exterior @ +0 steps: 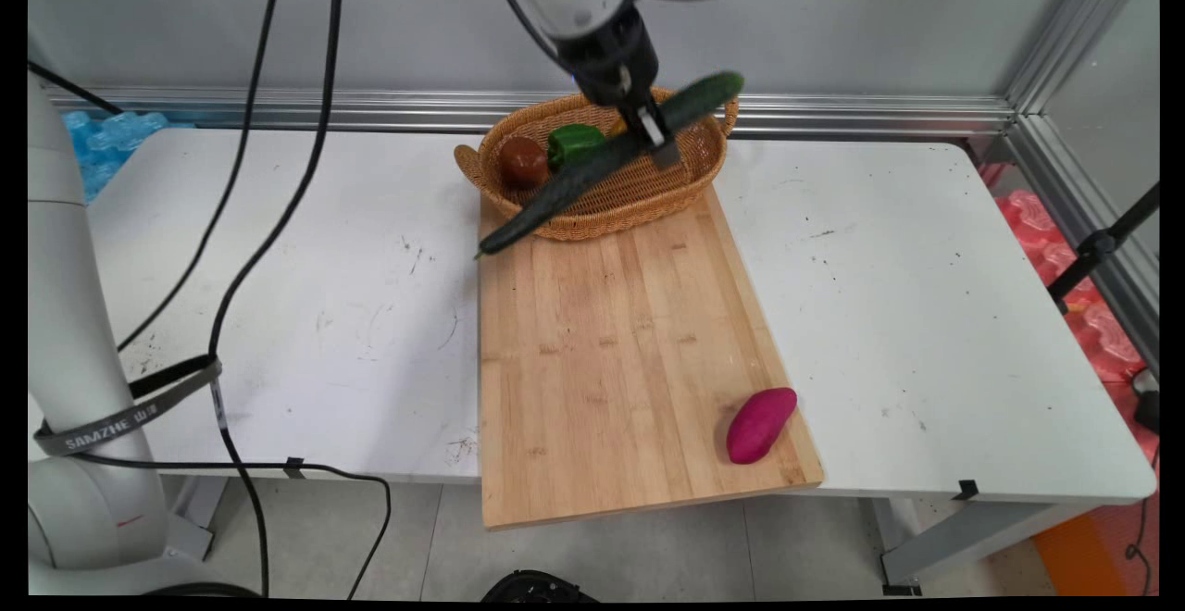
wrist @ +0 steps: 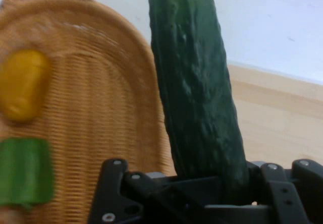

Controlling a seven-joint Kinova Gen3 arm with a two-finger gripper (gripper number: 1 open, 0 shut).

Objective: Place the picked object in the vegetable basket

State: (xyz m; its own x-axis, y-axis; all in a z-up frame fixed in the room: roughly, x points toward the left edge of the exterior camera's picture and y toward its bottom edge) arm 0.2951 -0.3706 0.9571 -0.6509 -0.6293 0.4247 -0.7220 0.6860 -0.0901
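Above wicker basket (exterior: 639, 194), end effector (exterior: 654, 132) angled down, clamping tilted cucumber (exterior: 592, 167)

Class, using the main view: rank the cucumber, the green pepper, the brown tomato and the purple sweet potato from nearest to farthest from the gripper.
1. Cucumber: clamped in the gripper, above the basket.
2. Green pepper: in the basket, just left of the gripper.
3. Brown tomato: in the basket, further left.
4. Purple sweet potato: on the cutting board's near right corner.

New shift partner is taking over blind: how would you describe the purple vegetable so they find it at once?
Start at the long wooden cutting board in the middle of the white table. The purple sweet potato lies alone at its near right corner, far from the wicker basket; it is the only magenta thing there.
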